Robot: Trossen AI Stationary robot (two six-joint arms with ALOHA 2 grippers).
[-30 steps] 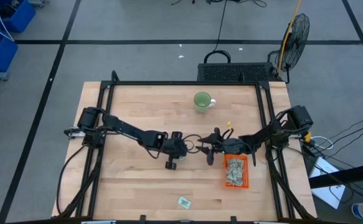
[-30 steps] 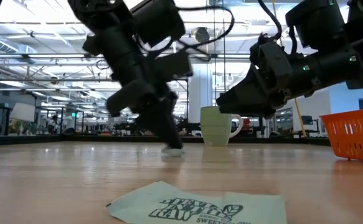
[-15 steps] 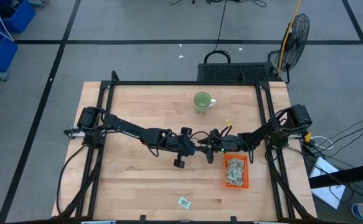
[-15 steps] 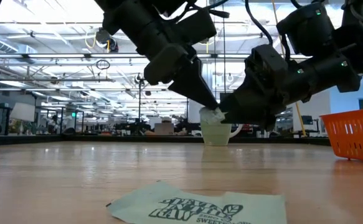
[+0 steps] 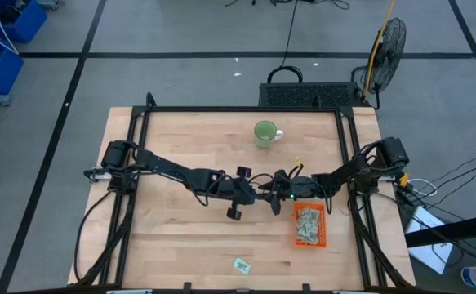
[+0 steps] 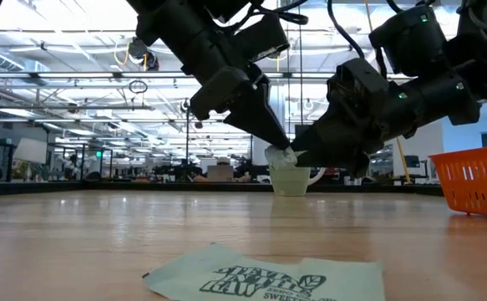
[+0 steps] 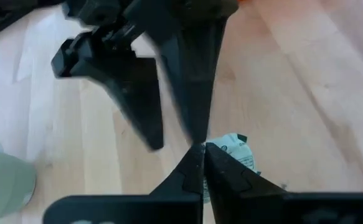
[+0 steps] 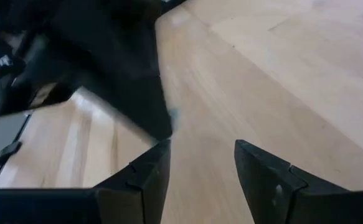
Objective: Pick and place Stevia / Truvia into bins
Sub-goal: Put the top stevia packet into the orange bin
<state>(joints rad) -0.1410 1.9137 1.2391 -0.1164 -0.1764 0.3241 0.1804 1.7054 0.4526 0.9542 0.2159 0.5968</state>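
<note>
You have one Stevia sachet pinched in the clenched left tool, held in the air over mid-bench just beside the released right tool, whose fingers stand apart; it hangs crumpled below the tips, so I cannot tell its long axis or which way it points. This looks like a hand-over or carry toward the orange bin, near on the right and already holding sachets. Next you need the right tool to close on it before release; another sachet lies flat near the bench's front edge.
</note>
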